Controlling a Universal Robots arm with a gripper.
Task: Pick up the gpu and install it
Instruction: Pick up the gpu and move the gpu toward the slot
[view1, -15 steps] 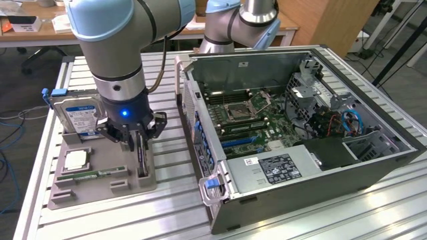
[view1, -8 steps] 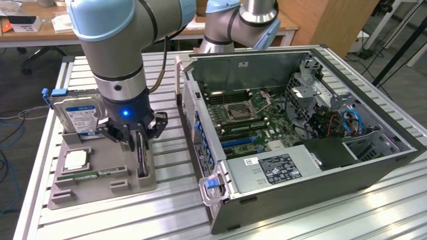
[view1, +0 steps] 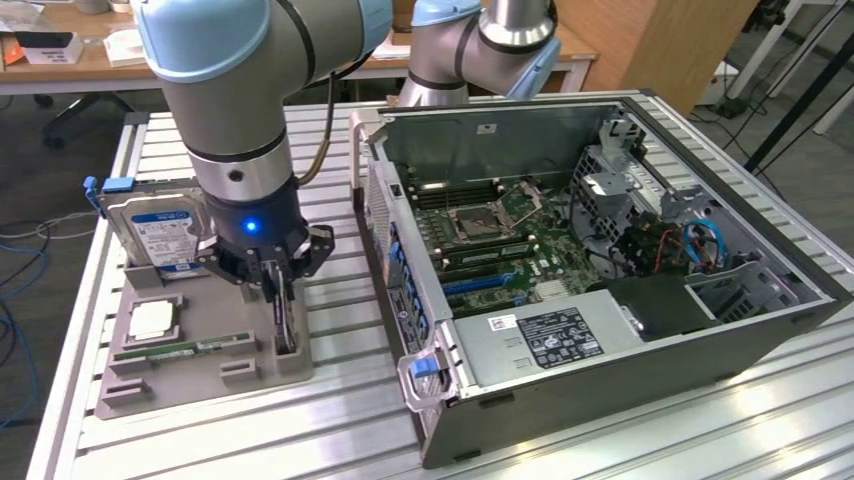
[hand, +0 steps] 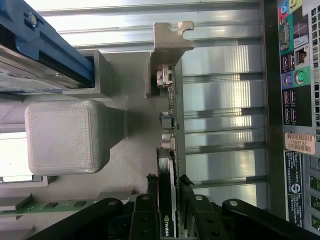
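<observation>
Gpu (hand: 168, 159) stands on edge in gray holder (view1: 200, 382), hand (hand: 169, 183) astride it.

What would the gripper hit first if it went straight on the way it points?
The graphics card. It stands on edge in the gray holder, directly in line with the gripper, whose tip looks lower than the card's top edge. Below that is the holder itself, though depth is hard to judge.

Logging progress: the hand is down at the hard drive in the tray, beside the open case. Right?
No. The hand is at the gpu, not the hard drive; the wrist view shows it. The rest stands.
</observation>
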